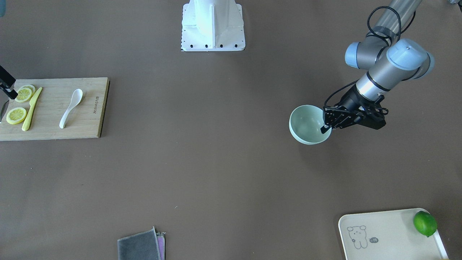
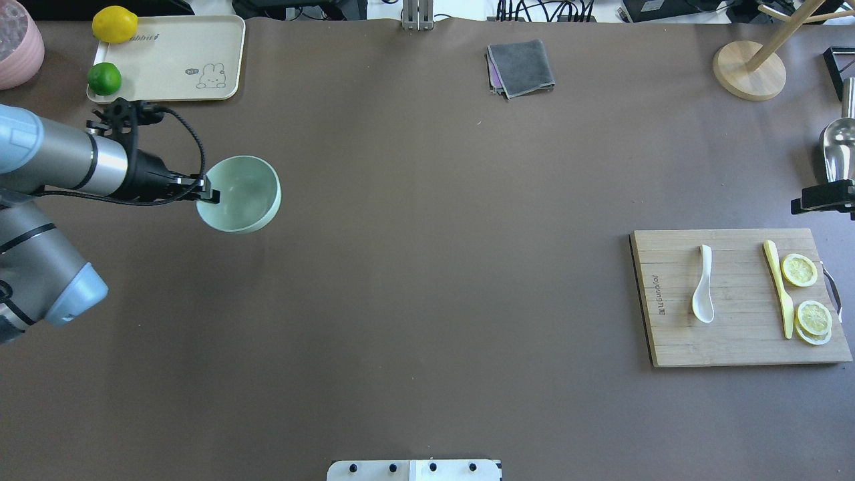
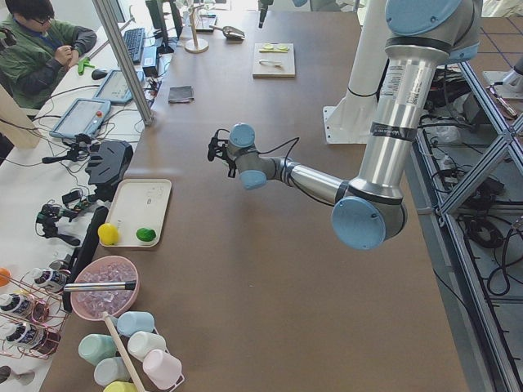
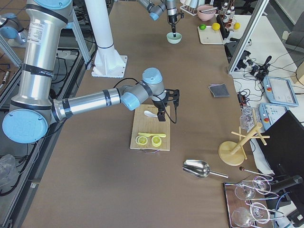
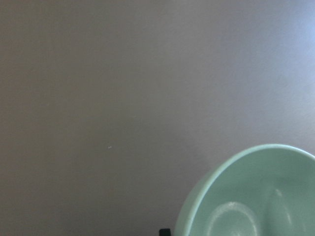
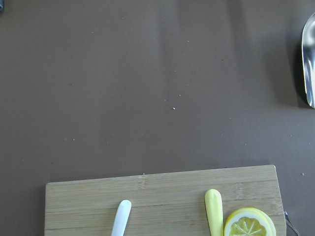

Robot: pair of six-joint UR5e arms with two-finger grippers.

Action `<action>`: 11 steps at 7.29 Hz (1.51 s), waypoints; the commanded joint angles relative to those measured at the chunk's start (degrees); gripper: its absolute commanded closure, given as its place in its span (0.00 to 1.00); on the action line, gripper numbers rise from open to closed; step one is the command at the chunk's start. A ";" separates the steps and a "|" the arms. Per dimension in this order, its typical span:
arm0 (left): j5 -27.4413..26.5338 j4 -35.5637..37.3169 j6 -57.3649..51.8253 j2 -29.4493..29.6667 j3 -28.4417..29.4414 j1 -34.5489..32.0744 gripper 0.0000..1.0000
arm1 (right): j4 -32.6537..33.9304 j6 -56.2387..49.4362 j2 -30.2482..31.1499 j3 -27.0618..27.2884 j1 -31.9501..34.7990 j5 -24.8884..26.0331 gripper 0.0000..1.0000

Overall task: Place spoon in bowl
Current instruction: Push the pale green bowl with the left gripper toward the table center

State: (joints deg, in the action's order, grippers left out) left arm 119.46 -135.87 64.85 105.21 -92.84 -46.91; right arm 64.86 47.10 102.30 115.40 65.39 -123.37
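Note:
The mint-green bowl [image 1: 305, 124] is held above the robot's left side of the brown table, and also shows in the overhead view [image 2: 246, 194] and the left wrist view [image 5: 256, 196]. My left gripper [image 1: 326, 126] is shut on the bowl's rim, with one finger inside the bowl. The white spoon [image 1: 72, 106] lies on a wooden cutting board [image 1: 54, 124] at the far right side, and shows overhead too [image 2: 703, 294]. My right gripper [image 4: 163, 114] hangs above the board near the spoon. Only its edge shows in the front view, but it is open.
A yellow knife [image 2: 779, 287] and lemon slices [image 2: 799, 270] share the board. A cream tray [image 2: 167, 60] holds a lime [image 2: 105, 78] and a lemon [image 2: 115, 24]. A grey cloth [image 2: 521, 67], a metal scoop [image 2: 838, 147] and a wooden stand [image 2: 748, 70] lie at the far edge.

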 commanded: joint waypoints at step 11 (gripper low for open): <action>-1.34 29.13 0.00 11.02 -11.98 1.30 0.02 | 0.00 0.19 -0.17 0.00 -0.87 0.14 0.00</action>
State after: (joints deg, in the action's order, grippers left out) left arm 108.15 -110.93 71.84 120.45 -99.51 -36.09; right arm 64.90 47.29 102.15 115.40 64.96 -123.27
